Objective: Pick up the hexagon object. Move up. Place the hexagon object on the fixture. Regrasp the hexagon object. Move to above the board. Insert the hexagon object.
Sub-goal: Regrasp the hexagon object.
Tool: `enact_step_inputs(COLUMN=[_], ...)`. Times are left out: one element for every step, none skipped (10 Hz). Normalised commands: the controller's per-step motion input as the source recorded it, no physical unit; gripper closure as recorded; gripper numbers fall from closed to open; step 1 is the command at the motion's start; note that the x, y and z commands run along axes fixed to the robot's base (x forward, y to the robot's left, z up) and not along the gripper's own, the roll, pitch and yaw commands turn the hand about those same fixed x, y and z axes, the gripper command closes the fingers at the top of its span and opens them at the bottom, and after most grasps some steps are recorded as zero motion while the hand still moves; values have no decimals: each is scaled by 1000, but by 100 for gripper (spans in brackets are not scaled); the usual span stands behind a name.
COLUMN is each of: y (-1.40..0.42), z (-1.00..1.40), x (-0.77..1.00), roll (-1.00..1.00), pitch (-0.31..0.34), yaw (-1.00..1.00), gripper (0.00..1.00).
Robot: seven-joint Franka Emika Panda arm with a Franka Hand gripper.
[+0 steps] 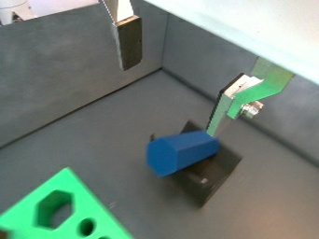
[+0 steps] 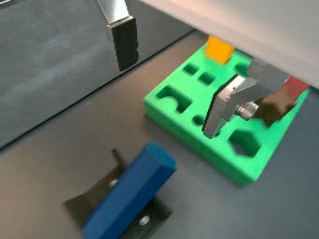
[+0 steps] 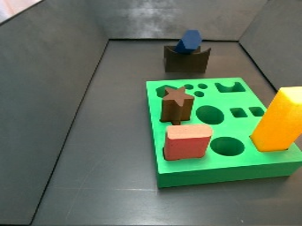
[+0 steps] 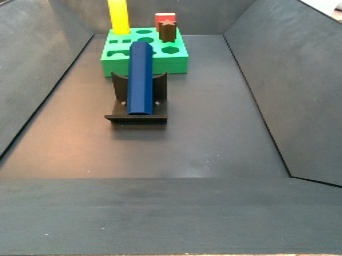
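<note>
Blue hexagon bar (image 4: 140, 76) resting tilted on the fixture (image 4: 135, 112), just short of the green board (image 3: 218, 139); upper end leaning toward the board. Gripper (image 2: 178, 78) above, well clear of the bar, spread wide, nothing between the fingers (image 1: 129, 45). Not visible in either side view. Regrasp apparently pending. Risks, as judged: off-centre pinch tipping the bar out of the notch; sideways nudge sliding it to the floor; skewed grip spoiling later alignment with the board's holes. Orange block (image 3: 278, 117) and star peg (image 3: 176, 102) crowding the board.
</note>
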Motion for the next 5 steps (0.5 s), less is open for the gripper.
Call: enact_step_inputs(y=[-16, -19, -22, -27, -28], z=[5, 5, -2, -2, 5], x=[9, 21, 35, 51, 60], roll=[1000, 1000, 1000, 1000, 1000], pitch=[29, 39, 46, 60, 75], yaw=[34, 37, 40, 44, 49], gripper=[0, 0, 0, 0, 0])
